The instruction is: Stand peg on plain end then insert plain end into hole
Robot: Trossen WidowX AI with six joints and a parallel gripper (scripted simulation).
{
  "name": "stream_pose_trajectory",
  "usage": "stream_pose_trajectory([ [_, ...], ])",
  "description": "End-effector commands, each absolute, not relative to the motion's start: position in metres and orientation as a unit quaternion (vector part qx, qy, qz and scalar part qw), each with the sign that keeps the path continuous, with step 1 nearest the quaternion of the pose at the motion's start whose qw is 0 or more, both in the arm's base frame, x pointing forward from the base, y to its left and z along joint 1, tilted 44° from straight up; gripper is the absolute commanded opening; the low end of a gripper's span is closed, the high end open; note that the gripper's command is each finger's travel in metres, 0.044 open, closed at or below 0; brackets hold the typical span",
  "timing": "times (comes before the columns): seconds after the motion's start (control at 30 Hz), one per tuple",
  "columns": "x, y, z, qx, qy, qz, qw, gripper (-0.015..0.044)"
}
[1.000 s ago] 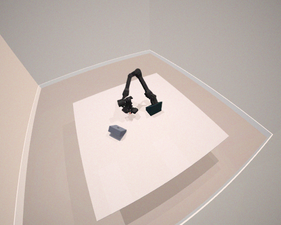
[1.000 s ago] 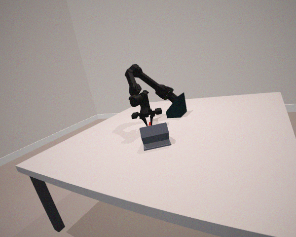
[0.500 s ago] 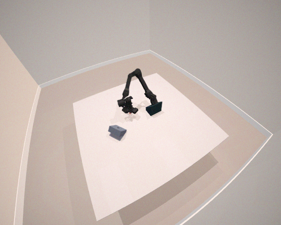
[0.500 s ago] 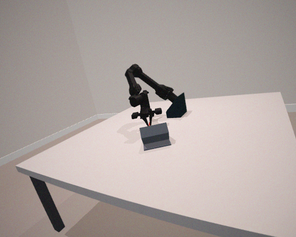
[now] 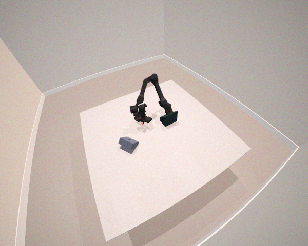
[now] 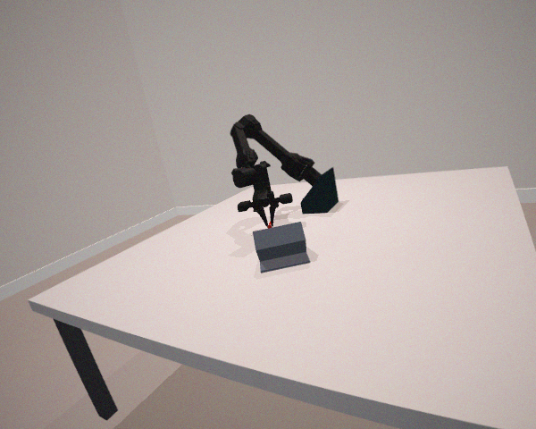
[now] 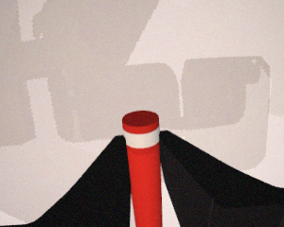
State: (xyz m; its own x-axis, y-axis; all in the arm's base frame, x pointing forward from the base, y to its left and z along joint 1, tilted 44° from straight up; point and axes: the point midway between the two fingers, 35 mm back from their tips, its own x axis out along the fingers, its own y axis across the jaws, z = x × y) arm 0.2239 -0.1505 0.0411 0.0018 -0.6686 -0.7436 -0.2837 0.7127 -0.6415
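The red peg has its white band near the end that points to the top of the wrist view. My gripper is shut on the peg, one finger on each side, low over the table. The peg's plain end is cut off by the wrist view's lower edge, and I cannot tell whether the peg touches the table. The grey-blue sloped panel stands apart from the gripper. Its hole shows in the top view and is hidden in the exterior view.
The arm's dark base block stands on the white table, to the right of the gripper in the top and exterior views. The panel lies toward the lower left of the gripper in the top view. Arm shadows cover the table in the wrist view.
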Motion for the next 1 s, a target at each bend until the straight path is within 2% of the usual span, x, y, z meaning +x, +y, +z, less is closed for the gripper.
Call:
stream_pose_trajectory([
  [0.0,0.221,-0.149,0.042,-0.349,0.678,-0.148,0.63,0.0051],
  [0.97,0.21,-0.141,0.056,-0.365,0.594,-0.102,0.709,0.0051],
])
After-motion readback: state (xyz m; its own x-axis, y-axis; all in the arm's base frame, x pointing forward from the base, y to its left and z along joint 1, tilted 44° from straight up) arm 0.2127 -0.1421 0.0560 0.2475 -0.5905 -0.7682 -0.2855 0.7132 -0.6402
